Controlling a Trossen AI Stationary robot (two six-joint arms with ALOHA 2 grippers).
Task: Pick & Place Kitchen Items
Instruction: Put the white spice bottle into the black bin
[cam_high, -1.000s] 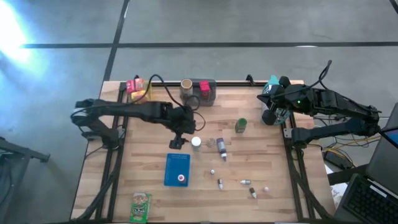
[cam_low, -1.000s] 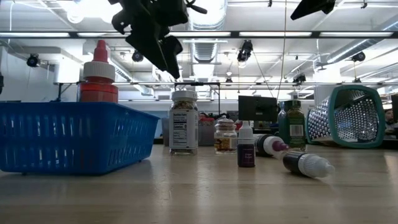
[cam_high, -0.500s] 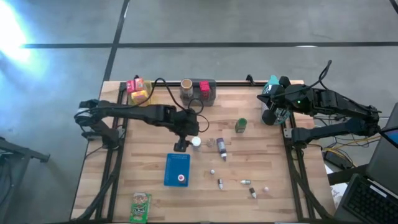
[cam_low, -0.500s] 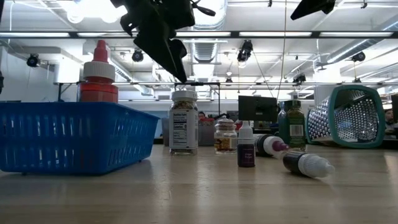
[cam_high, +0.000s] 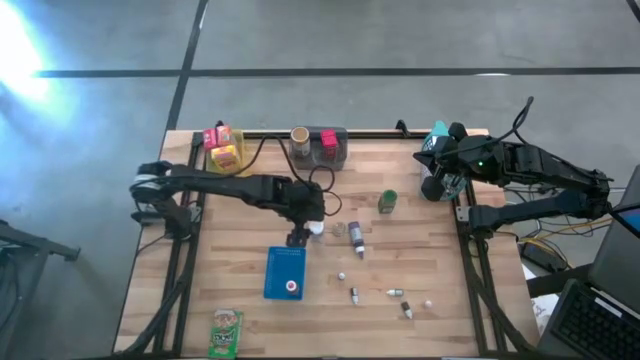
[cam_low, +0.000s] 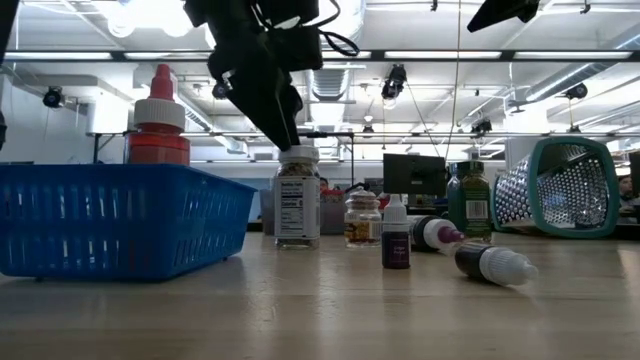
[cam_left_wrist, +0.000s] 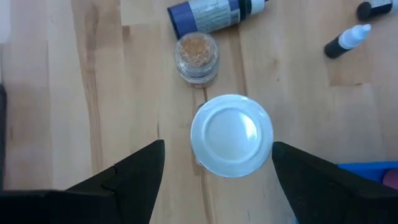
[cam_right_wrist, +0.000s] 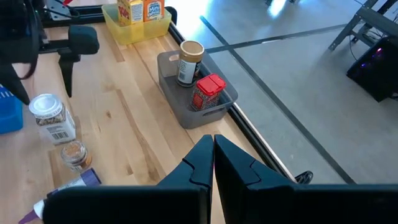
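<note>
While my left pincer (cam_left_wrist: 214, 180) hangs spread over the white-lidded jar (cam_left_wrist: 231, 135), upright on the tabletop (cam_high: 230, 240) beside the blue tray (cam_high: 285, 265), its axis runs tilted, off straight down; my right pincer (cam_right_wrist: 213, 163), pressed together, waits far off

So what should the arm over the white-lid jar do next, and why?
Probably drop straight down. The left end effector is open, with the white-lidded jar centred between its fingers, but the low view shows them only at lid height. Lowering would put them beside the jar body before closing.
</note>
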